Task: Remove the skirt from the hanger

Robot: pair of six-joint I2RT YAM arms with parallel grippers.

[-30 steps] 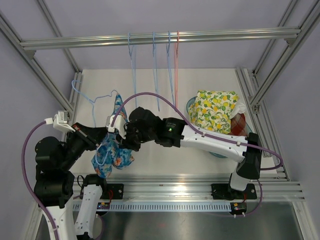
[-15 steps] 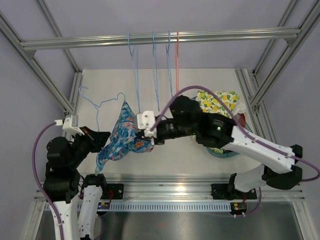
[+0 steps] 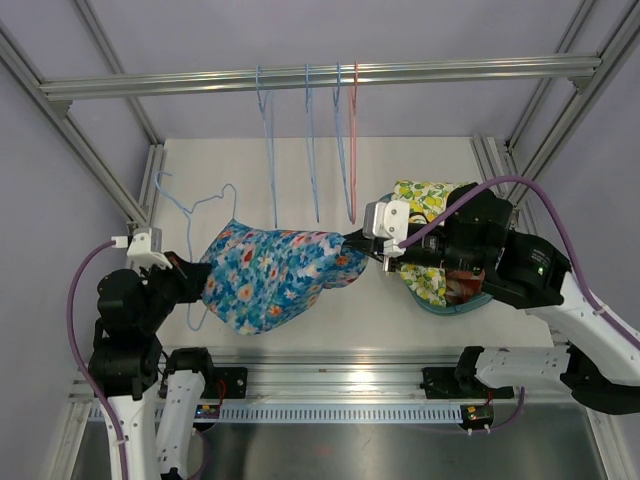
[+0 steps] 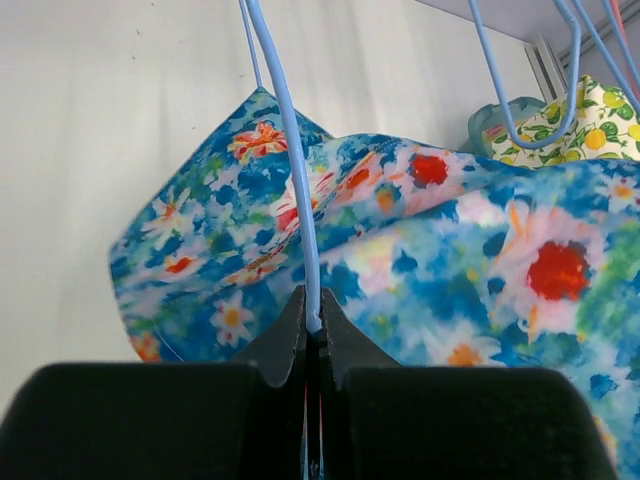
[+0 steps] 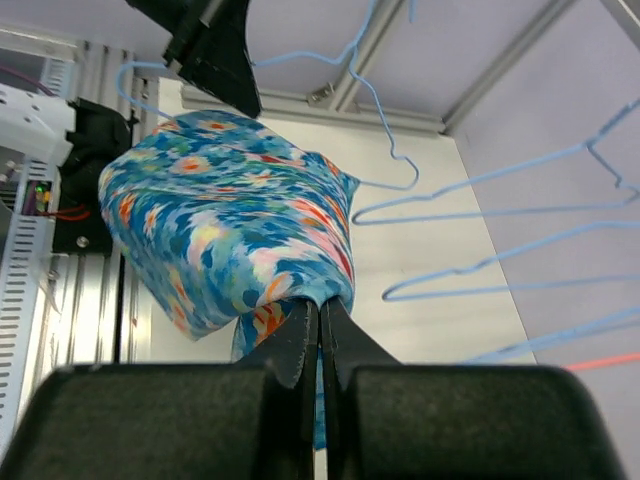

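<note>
The skirt [image 3: 275,275] is blue floral cloth, stretched sideways above the table between my two grippers. The hanger [image 3: 190,215] is pale blue wire; its hook rises at the far left and its lower part is covered by the cloth. My left gripper [image 3: 193,275] is shut on the hanger wire [image 4: 290,180], with the skirt [image 4: 450,250] bunched just beyond its tips [image 4: 313,320]. My right gripper [image 3: 350,245] is shut on a fold at the skirt's right end [image 5: 220,230], the fabric pinched at its fingertips [image 5: 319,305]. The hanger [image 5: 370,120] shows behind the cloth.
Several empty wire hangers, blue ones [image 3: 268,140] and a red one [image 3: 353,140], dangle from the overhead rail [image 3: 320,78] above the table's middle. A teal basket [image 3: 445,305] with lemon-print cloth [image 3: 430,215] sits at the right. Aluminium frame posts flank both sides.
My right arm has swung to the right with the skirt's end in its grip, drawing the cloth out wide from a hanging bunch. The left gripper keeps hold of the hanger.
</note>
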